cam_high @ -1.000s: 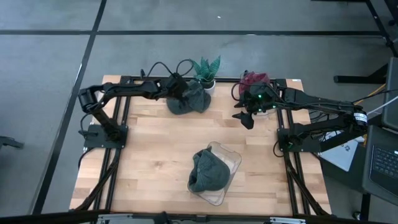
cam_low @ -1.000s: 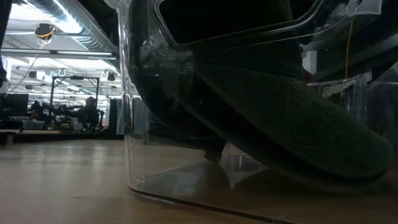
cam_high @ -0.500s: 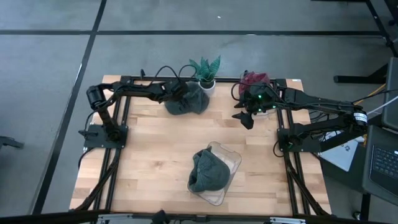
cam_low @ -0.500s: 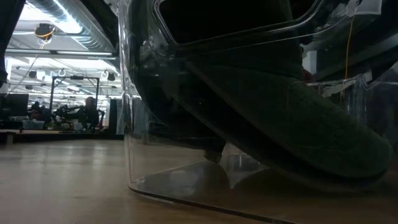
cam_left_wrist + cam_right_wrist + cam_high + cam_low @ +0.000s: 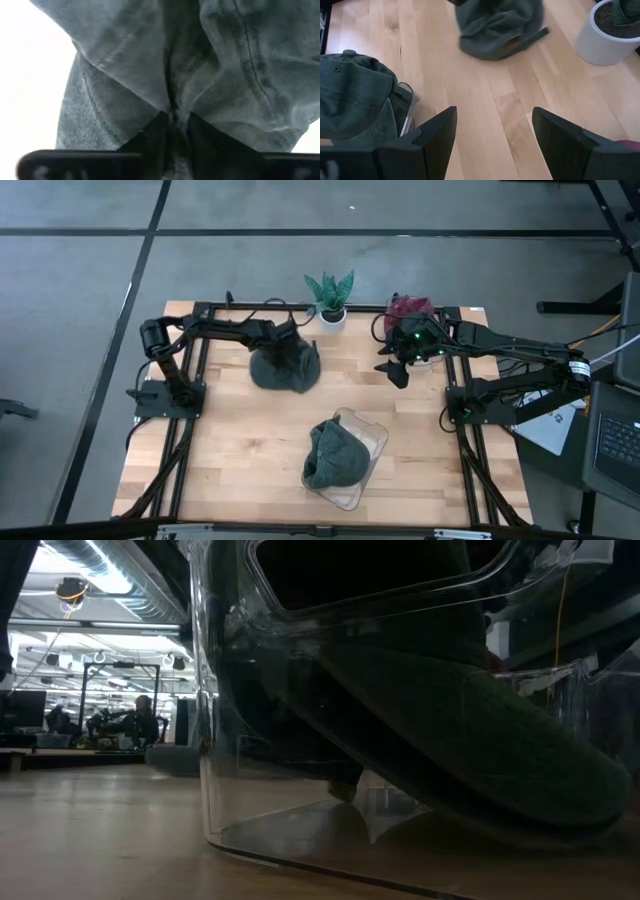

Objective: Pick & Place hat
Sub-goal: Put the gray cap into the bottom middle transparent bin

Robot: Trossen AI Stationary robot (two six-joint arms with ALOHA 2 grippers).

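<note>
Near the camera, a clear bin (image 5: 365,442) already holds one green hat (image 5: 335,455). Farther back, the left gripper (image 5: 287,340) is just clenching on the grey hat (image 5: 285,366), having pulled it away from the plant pot (image 5: 332,317) toward the table middle. I judge the carry has not begun yet. At far right, the right gripper (image 5: 396,370) waits with fingers spread.

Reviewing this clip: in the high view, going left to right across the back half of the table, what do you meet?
Left gripper pinching a grey hat → potted plant → right gripper, open → maroon hat.
</note>
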